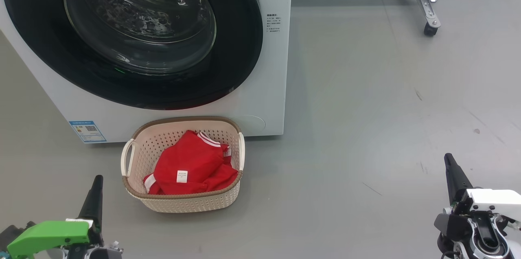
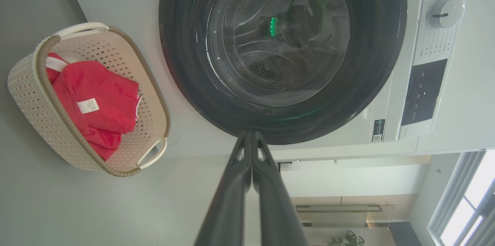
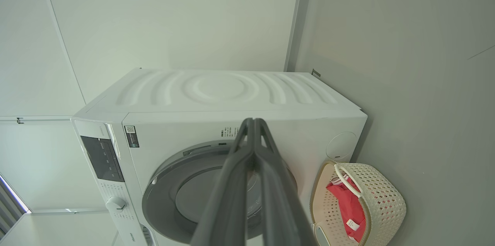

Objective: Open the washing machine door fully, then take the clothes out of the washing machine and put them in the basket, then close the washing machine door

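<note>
Left end effector (image 2: 251, 134), right end effector (image 3: 254, 120) closed, empty; basket (image 1: 184, 204) of clothes (image 1: 191, 161) before washing machine (image 1: 269, 100), door (image 1: 244, 47) shut.

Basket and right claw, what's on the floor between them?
Nothing; the head view shows bare grey floor between the basket and the right claw.

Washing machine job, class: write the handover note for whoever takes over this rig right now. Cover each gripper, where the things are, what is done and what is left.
Left gripper: shut, empty, low on the robot's left, apart from the basket.
Right gripper: shut, empty, above the floor at the right.
Clothes: red garments lie in the basket, in front of the washing machine.
Washing machine door: closed; no clothes seen through its glass.
Done: clothes out, door closed. Left: nothing apparent.
</note>
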You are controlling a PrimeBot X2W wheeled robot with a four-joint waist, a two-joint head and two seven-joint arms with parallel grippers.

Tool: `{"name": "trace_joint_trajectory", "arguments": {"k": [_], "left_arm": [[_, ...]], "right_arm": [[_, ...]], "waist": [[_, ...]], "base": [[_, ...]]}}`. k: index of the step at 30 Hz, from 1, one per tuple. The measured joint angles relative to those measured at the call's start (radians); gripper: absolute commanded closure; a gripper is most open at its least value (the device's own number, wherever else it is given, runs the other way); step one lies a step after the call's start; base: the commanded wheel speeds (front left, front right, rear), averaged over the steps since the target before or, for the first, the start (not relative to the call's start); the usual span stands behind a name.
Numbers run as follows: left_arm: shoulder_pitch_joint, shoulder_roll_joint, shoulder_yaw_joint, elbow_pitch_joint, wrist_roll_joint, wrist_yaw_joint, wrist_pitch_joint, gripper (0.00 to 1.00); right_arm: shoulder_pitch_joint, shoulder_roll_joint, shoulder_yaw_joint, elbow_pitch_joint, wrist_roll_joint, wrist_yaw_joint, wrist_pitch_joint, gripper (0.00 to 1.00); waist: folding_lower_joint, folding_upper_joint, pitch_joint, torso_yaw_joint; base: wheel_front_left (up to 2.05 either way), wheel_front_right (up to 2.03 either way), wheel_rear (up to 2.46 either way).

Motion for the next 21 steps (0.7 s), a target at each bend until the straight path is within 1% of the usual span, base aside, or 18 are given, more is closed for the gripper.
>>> {"name": "trace_joint_trajectory", "arguments": {"k": [21], "left_arm": [[0.0, -0.001, 0.002, -0.001, 0.0, 0.0, 0.0, 1.0]], "right_arm": [[0.0, 0.001, -0.002, -0.001, -0.001, 0.0, 0.0, 1.0]], "waist": [[0.0, 0.0, 0.0, 0.0]], "base": [[0.0, 0.0, 0.0]]}}
